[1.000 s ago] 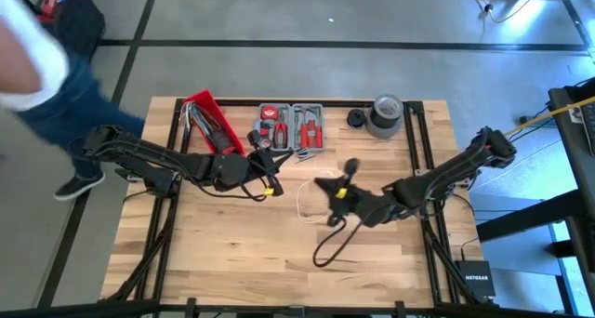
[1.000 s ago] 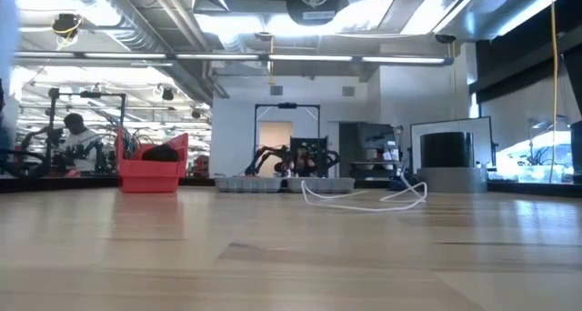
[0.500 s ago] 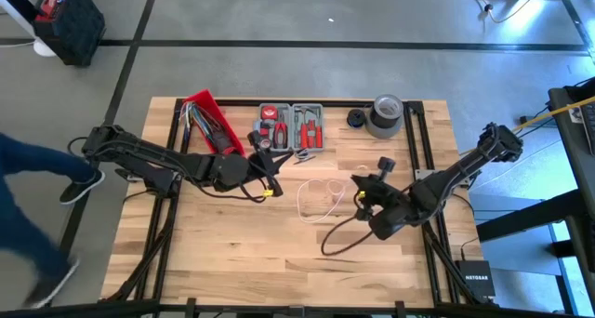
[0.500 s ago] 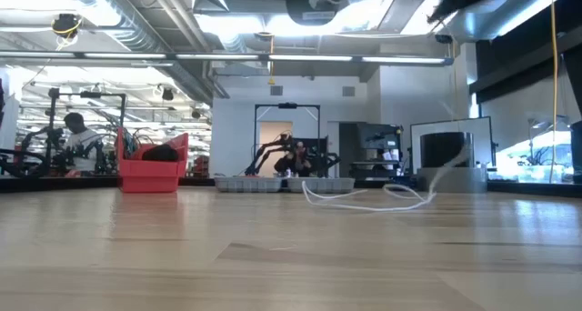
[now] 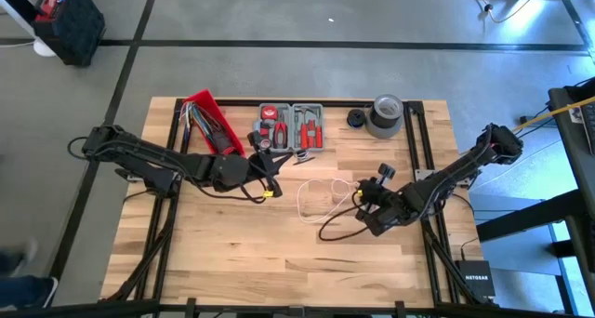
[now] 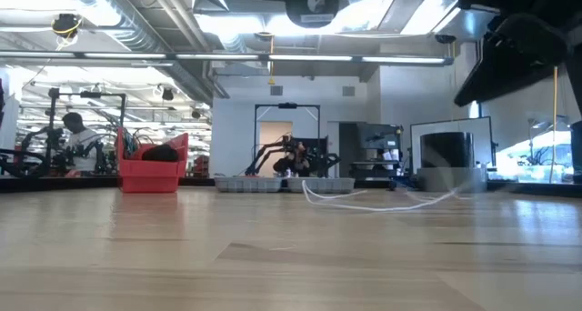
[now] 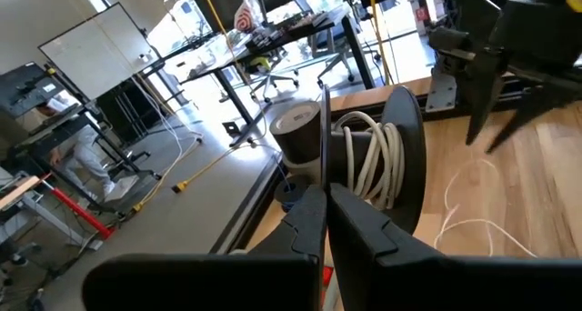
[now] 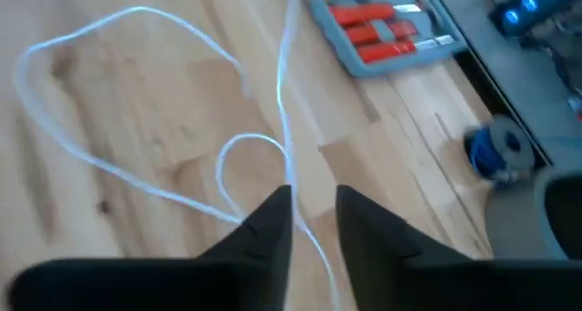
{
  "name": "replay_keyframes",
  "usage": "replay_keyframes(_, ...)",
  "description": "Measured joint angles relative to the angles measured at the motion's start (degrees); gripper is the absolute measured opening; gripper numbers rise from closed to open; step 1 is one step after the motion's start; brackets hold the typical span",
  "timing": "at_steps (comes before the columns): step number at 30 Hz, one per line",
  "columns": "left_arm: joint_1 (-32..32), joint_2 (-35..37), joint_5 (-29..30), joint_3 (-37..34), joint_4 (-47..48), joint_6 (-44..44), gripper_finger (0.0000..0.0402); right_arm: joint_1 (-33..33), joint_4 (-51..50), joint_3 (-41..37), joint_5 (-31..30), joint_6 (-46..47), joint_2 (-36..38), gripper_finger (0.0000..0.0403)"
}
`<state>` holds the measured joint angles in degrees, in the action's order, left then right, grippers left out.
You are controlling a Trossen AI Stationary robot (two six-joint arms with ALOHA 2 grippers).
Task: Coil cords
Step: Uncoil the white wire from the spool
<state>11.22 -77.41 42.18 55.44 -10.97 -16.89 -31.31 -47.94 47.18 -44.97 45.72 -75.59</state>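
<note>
My left gripper (image 5: 272,166) is at the table's far middle, shut on a black spool (image 7: 400,165) wound with white cord (image 7: 368,161). The loose white cord (image 5: 316,195) lies in loops on the table's middle and runs on to my right gripper (image 5: 359,205). That gripper tips down over the wood with its fingers a little apart, and the white cord (image 8: 284,120) passes between them. The right arm's own black cable hangs in a loop beside the right gripper. My left gripper pinches the rim of the spool's near flange (image 7: 323,156) between its two fingers, which come at it about level. The spool stands beyond the fingertips, clear of the table, the flange edge-on to the fingers. My right gripper has the white cord (image 8: 289,188) running between its fingers; whether a finger touches it I cannot tell.
A red bin (image 5: 209,123), a grey tool case (image 5: 290,125), a grey tape roll (image 5: 386,115) and a small black spool (image 5: 356,118) line the far edge. Bare wood lies toward the near edge. A person's foot (image 5: 23,258) shows on the floor, left.
My right gripper has gone toward the table's right edge and down, tipping and rolling as it went. The white cord's right part was drawn out to the right after it. The arm's own black cable loop followed. The person at the left has walked off.
</note>
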Motion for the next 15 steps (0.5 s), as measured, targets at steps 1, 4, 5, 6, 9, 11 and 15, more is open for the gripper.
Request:
replay_keyframes(1,0.0,0.0,0.0,0.0,-0.1,0.2,0.0005,0.0,0.5,0.5,0.3,-1.8,0.0,0.0098)
replay_keyframes(4,0.0,0.0,0.0,0.0,-0.3,0.2,0.0005,-0.2,1.9,3.5,0.2,-6.0,0.1,0.0135)
replay_keyframes(5,0.0,0.0,0.0,0.0,-0.4,0.2,0.0005,-0.2,4.2,4.5,-0.9,-7.3,0.1,0.0145)
replay_keyframes(6,0.0,0.0,0.0,0.0,-0.5,0.3,0.0005,-0.2,7.7,5.0,-2.3,-9.1,0.1,0.0153)
replay_keyframes(9,0.0,0.0,0.0,0.0,-1.0,1.2,0.0005,0.4,23.5,4.5,-6.8,-18.6,-0.2,0.017)
replay_keyframes(11,0.0,0.0,0.0,0.0,-1.1,1.7,0.0005,1.7,33.4,3.5,-7.8,-26.1,-1.7,0.0174)
replay_keyframes(15,0.0,0.0,0.0,0.0,-1.5,2.6,0.0005,6.5,48.5,0.9,-7.5,-34.6,-6.2,0.017)
